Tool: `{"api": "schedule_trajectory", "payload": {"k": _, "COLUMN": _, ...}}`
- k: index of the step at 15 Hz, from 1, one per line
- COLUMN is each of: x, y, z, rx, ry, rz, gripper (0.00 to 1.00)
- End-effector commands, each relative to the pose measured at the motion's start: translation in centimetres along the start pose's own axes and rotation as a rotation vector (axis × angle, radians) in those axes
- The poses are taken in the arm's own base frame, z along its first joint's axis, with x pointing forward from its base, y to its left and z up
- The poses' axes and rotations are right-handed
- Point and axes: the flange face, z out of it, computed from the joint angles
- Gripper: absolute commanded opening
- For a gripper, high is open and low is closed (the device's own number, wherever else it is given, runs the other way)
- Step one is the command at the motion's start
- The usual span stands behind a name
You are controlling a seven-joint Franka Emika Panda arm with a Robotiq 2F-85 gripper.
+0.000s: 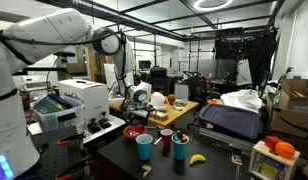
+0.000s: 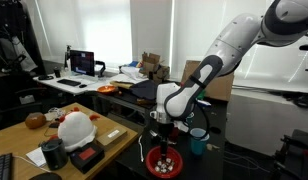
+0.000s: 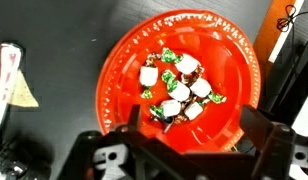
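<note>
Round red plastic plate (image 3: 116, 75) with a ridged rim sat on the dark tabletop (image 3: 64, 30). It carried a small heap of wrapped sweets (image 3: 179, 90) in white, green and brown wrappers, piled slightly off the plate's centre. The black Robotiq gripper (image 3: 189, 128) hung directly over the plate and clear of it. Its fingers were spread wide and held nothing. An exterior view showed the gripper (image 2: 164, 128) pointing down at the plate (image 2: 166, 165) from just above. In an exterior view a teal plastic cup (image 1: 144, 146) stood just beside the plate, a red plastic cup (image 1: 166, 138) near it, and a yellow banana (image 1: 197, 158) farther out. A white boxy printer (image 1: 79, 100) stood well apart from the plate. In the wrist view a tan triangular scrap (image 3: 24, 95) lay near the plate's rim.
</note>
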Motion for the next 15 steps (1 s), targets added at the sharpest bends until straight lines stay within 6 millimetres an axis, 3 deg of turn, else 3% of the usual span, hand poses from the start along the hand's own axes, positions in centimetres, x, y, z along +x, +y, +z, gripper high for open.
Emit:
{"api": "schedule_trajectory", "payload": {"k": 1, "x": -0.1, "y": 0.0, "z": 0.8, "rx": 0.024, "ry": -0.013, "rz": -0.004, "gripper": 1.00}}
{"api": "schedule_trajectory", "payload": {"k": 9, "x": -0.7, "y": 0.5, "z": 5.3, "rx": 0.069, "ry": -0.039, "rz": -0.003, "gripper": 1.00}}
{"api": "schedule_trajectory", "payload": {"k": 15, "x": -0.4, "y": -0.5, "z": 6.1, "rx": 0.086, "ry": -0.040, "rz": -0.049, "gripper": 1.00}}
